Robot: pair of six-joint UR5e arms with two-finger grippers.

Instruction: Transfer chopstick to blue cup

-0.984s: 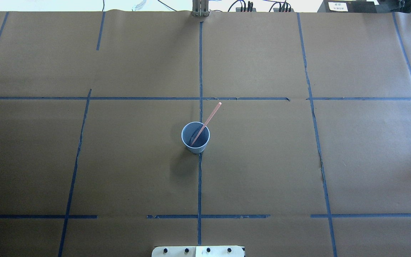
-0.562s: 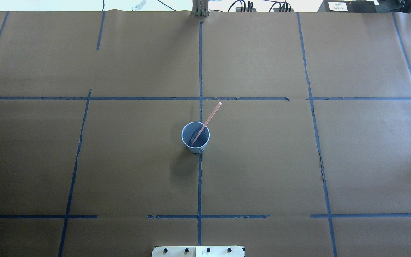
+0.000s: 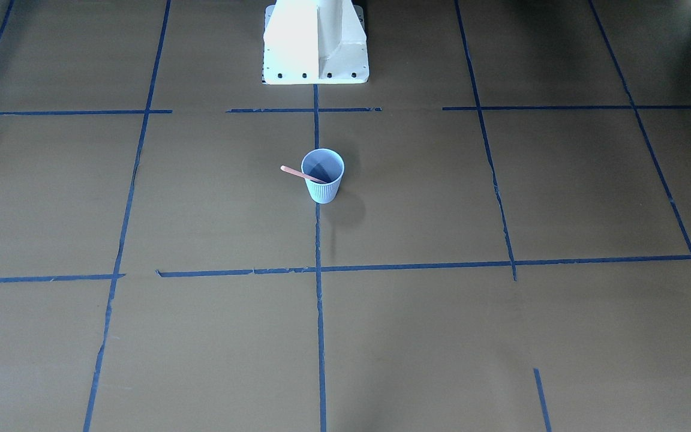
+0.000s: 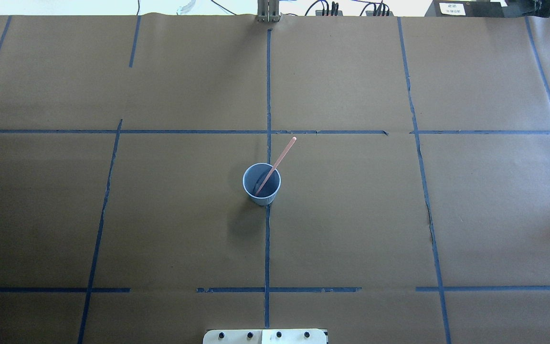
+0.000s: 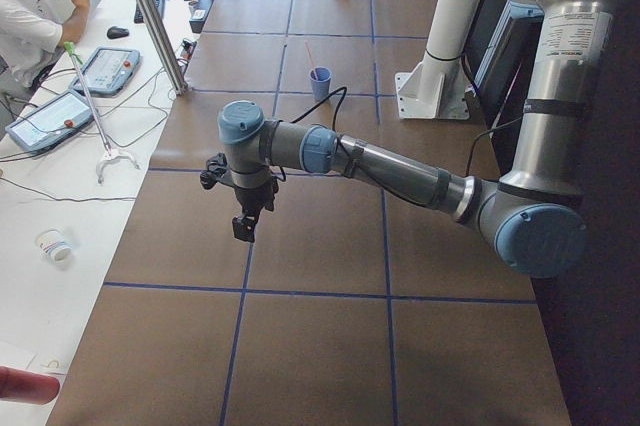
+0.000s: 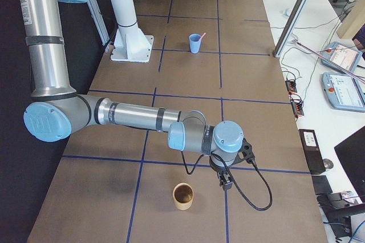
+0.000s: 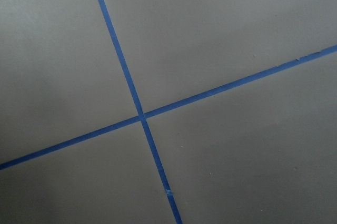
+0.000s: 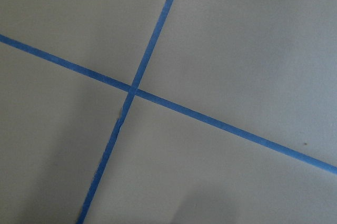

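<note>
- Over the last second nothing has shifted in the overhead view. The slim pink chopstick [image 4: 279,159] stands in the small ribbed blue paper cup [image 4: 261,186] just as before, its lower tip inside and its upper end leaning over the rim toward 1 o'clock.
- The cup sits upright mid-counter on the brown-paper counter [image 4: 160,215], on the central tape line.
- The left tool [image 5: 244,226] and right tool [image 6: 226,182] hang over bare counter at opposite ends, well apart from the cup. Only the side views show them; the left stands open, but I cannot tell how wide the right stands.
- An empty tan paper cup [image 6: 183,195] stands near the right tool.
- The stillness suggests the chopstick has settled and the transfer is done.
</note>
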